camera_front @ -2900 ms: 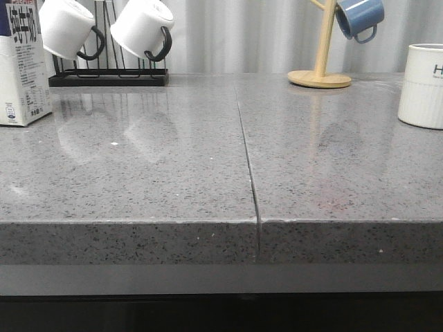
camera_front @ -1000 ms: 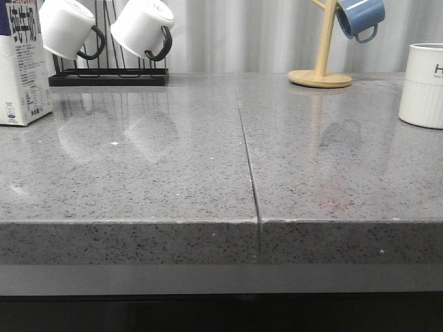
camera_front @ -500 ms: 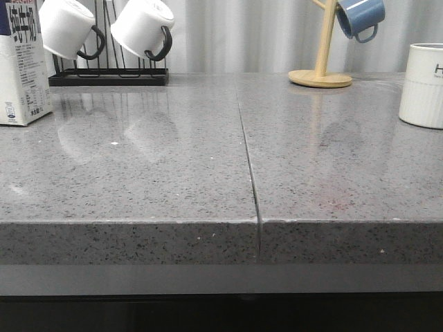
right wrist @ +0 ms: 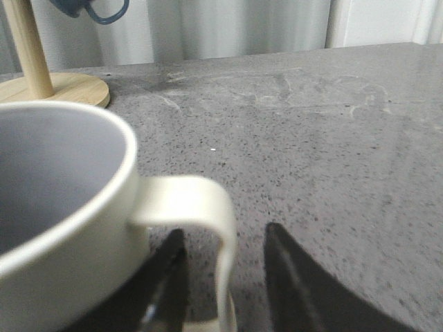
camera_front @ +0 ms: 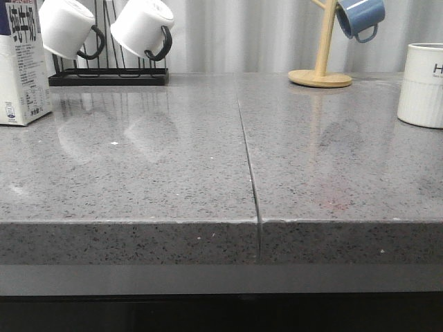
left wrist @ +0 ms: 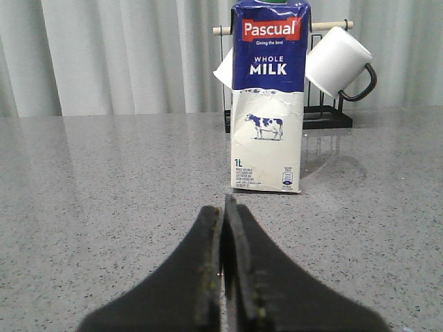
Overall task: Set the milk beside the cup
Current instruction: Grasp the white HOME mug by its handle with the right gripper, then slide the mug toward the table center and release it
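The milk (camera_front: 24,69), a white carton with a dark blue top, stands upright at the far left of the grey counter. In the left wrist view the milk (left wrist: 267,117) stands straight ahead of my left gripper (left wrist: 223,207), which is shut, empty and a short way from the carton. The cream-white cup (camera_front: 422,86) stands at the far right edge. In the right wrist view the cup (right wrist: 62,207) fills the near side, and my right gripper (right wrist: 225,232) is open with the cup's loop handle (right wrist: 208,204) between its jaws. Neither gripper shows in the front view.
A black rack (camera_front: 107,77) with two white, black-handled mugs (camera_front: 142,28) stands behind the milk. A wooden mug tree (camera_front: 320,69) with a blue mug (camera_front: 360,17) stands at the back right. A seam (camera_front: 248,166) runs down the counter's middle.
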Controlling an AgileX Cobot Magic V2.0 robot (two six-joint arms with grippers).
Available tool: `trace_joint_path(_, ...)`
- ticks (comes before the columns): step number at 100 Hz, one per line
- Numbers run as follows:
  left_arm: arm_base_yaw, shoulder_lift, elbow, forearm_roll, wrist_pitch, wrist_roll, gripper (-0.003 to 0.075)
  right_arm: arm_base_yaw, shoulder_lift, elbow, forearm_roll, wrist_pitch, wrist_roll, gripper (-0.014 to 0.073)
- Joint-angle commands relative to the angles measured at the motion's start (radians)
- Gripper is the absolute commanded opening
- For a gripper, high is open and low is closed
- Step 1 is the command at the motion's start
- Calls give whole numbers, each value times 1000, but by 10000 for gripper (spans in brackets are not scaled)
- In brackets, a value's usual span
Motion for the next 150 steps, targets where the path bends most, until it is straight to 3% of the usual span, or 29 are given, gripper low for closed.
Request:
trace_joint_path(1,0,-30,43,-10,-78,-4,-20,-6,-2,-64,-3,-69,-10,162)
trace_joint_path(14,0,-30,43,-10,-78,-4,-20,-4,11,-82,-3,-59,-10,-74)
trace_joint_path(42,0,-30,43,-10,-78,-4,-20,56,-15,-89,-42,-62,-4,-65)
trace_joint_path(96,0,-30,43,-10,-78,-4,-20,456,16,-253,-41,17,-10,-64)
trace_joint_path(150,0,-30,43,-10,-78,-4,-20,534,117,-271,-41,-11,-4,-47)
